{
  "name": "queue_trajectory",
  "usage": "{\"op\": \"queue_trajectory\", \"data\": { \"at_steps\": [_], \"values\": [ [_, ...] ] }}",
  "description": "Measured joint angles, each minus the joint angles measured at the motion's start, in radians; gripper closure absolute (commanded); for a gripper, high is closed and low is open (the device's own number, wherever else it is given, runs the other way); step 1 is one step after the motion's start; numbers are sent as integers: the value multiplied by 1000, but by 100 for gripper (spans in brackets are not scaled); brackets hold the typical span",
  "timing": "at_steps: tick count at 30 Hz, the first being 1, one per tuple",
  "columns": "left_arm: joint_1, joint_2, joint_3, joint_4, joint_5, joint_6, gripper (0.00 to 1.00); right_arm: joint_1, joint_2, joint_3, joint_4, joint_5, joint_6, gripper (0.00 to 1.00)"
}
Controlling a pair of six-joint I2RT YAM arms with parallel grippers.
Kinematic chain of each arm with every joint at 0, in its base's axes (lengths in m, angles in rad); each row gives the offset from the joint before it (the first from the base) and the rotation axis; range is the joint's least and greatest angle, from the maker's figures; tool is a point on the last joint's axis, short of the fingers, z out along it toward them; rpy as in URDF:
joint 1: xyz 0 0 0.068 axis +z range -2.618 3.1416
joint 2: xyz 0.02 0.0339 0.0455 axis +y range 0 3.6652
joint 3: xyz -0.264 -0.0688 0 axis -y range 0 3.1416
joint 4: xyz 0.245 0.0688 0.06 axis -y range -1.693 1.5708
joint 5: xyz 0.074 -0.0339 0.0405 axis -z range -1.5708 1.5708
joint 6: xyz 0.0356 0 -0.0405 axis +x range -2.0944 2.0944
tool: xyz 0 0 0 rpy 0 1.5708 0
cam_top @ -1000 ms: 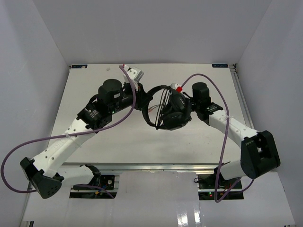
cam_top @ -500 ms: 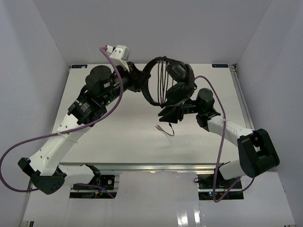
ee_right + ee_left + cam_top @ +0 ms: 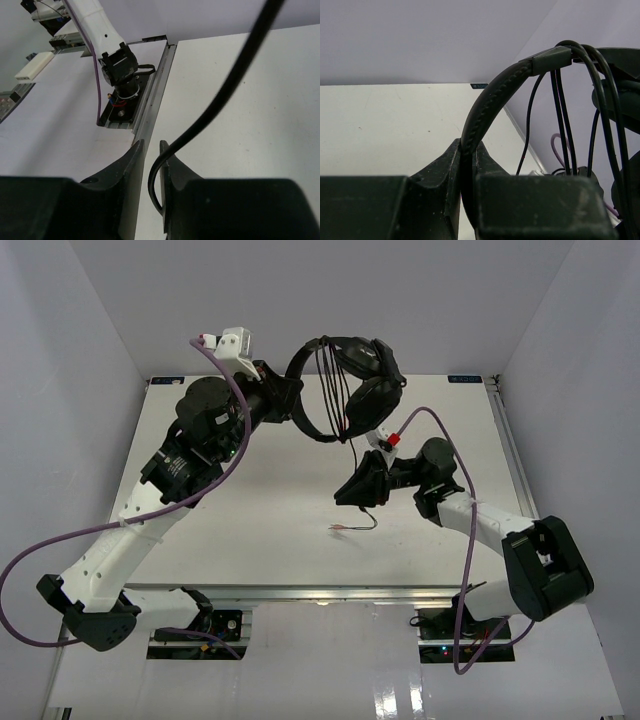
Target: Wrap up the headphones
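The black headphones hang in the air over the table's far side. My left gripper is shut on their headband, which runs up from between its fingers in the left wrist view. Several turns of the thin black cord wrap across the headband. The cord drops to my right gripper, which is well above the table's middle. In the right wrist view the cord loops between the nearly closed fingers of my right gripper. The cord's free end hangs below my right gripper.
The white table is walled at the back and sides, with a metal rail along its right edge. Purple robot cables loop off both arms. The left arm's base shows in the right wrist view.
My left gripper has lifted the headphones higher and farther back. My right gripper has moved only a little and is now farther below the earcups.
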Motion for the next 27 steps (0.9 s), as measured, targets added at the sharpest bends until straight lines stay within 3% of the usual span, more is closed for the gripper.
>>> {"op": "queue_trajectory", "data": {
  "at_steps": [5,14,20,27],
  "values": [
    [0,0,0,4,-70,-6,100,20,-48,-2,-95,2,-84,91],
    [-2,-2,-67,61,-322,13,100,35,-168,11,-450,122,-354,92],
    [56,100,-116,122,-427,67,100,64,-193,118,-821,319,-585,92],
    [119,271,-225,125,-454,139,100,120,-206,286,-1185,615,-815,92]
  ]
}}
